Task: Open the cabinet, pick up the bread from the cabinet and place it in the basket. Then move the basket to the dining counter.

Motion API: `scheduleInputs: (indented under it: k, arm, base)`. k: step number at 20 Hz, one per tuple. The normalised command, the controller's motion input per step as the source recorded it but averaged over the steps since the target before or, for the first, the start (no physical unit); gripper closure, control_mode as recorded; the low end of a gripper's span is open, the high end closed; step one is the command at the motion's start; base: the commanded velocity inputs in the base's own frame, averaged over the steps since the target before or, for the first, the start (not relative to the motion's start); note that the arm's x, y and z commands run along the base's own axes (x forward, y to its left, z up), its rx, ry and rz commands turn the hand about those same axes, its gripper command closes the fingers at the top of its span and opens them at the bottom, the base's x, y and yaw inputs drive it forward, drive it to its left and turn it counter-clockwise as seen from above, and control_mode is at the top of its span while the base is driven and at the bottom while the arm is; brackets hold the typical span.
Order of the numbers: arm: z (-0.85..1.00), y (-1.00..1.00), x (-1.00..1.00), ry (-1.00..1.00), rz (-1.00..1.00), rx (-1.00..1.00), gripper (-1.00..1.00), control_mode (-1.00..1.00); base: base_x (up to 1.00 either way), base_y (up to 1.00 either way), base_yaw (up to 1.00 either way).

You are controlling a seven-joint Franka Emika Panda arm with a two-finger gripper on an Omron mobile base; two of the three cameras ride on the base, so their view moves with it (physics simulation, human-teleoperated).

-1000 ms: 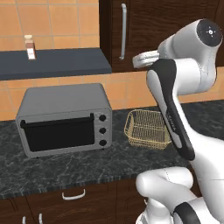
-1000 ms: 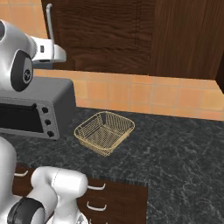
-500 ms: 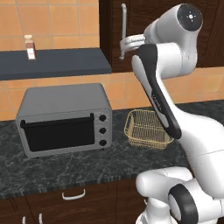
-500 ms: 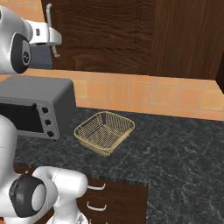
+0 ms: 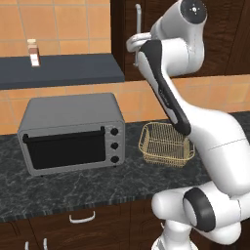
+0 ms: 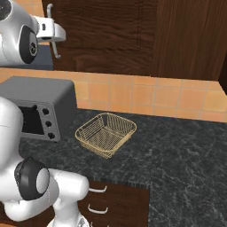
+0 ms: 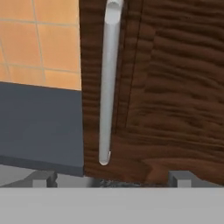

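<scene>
The cabinet (image 7: 175, 87) is a dark brown wood wall unit, and its door is closed. Its long silver handle (image 7: 109, 83) runs upright straight ahead of my gripper (image 7: 111, 179), whose fingertips (image 7: 41, 178) stand wide apart on either side of the handle's lower end, open and holding nothing. From the base, the gripper (image 5: 136, 49) sits up at the handle (image 5: 138, 17) of the cabinet (image 5: 161, 14). The golden wire basket (image 5: 166, 144) rests empty on the black granite counter (image 5: 63, 190), to the right of the toaster oven. The bread is hidden behind the door. The dining counter is out of view.
A grey toaster oven (image 5: 73, 132) stands on the counter left of the basket. A dark shelf (image 5: 58, 71) left of the cabinet carries a small bottle (image 5: 33, 52). Dark drawers (image 6: 102, 199) lie under the counter. Bare granite (image 6: 186, 150) stretches to the right of the basket (image 6: 105, 133).
The arm has lifted and swung left, bringing the hand from in front of the cabinet door up to the cabinet handle. The gripper has stayed open.
</scene>
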Motion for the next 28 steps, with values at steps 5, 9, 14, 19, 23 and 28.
scheduleInputs:
  k: [5, 9, 14, 19, 23, 28]
  arm:
    - [-0.22, 0.28, 0.57, 0.00, -0.04, 0.00, -1.00, -1.00]
    - [0.00, 0.02, 0.50, 0.00, -0.01, 0.00, -1.00, -1.00]
    - [-0.01, 0.00, 0.51, 0.00, 0.00, 0.00, -1.00, -1.00]
    - [-0.22, 0.00, 0.60, 0.00, 0.00, 0.00, 1.00, -1.00]
    - [-0.23, -0.01, 0.49, 0.00, 0.00, 0.00, 1.00, -1.00]
    - [-0.29, -0.30, 0.19, -0.02, 0.00, 0.00, 1.00, -1.00]
  base:
    - [0.00, 0.00, 0.00]
    - [0.00, 0.00, 0.00]
    - [0.00, 0.00, 0.00]
    - [0.00, 0.00, 0.00]
    - [0.00, 0.00, 0.00]
    - [0.00, 0.00, 0.00]
